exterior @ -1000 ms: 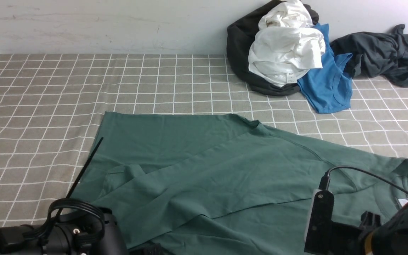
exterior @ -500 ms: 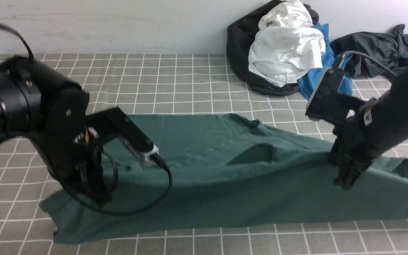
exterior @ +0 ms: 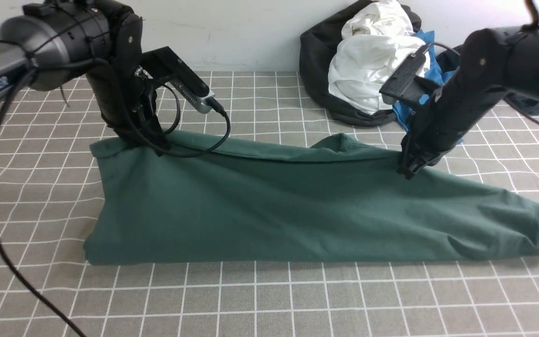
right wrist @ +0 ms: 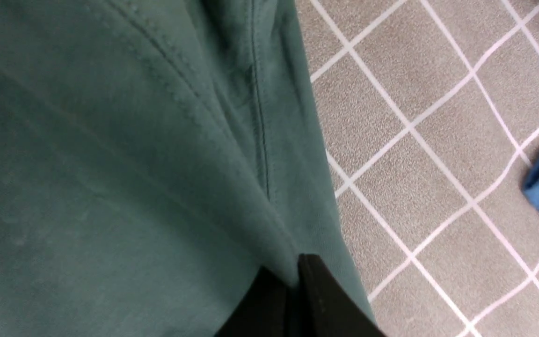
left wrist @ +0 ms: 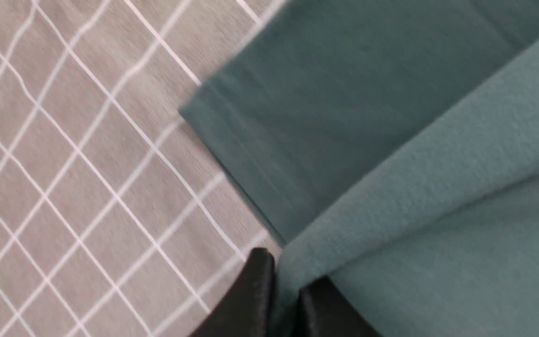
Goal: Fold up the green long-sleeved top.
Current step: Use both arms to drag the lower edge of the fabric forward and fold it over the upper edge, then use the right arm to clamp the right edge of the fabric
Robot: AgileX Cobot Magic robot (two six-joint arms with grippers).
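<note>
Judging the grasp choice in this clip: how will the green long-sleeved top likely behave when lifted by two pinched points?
Probably very floppy: the green long-sleeved top drapes from the left gripper and right gripper down onto the tablecloth. Likely light, since two small pinches carry its edge. Probably not slippery: the matte knit bunches between the shut jaws.

Dark green top (exterior: 269, 210), white-gridded grey cloth (exterior: 269, 304)

No legible text or labels anywhere except on the left arm.
</note>
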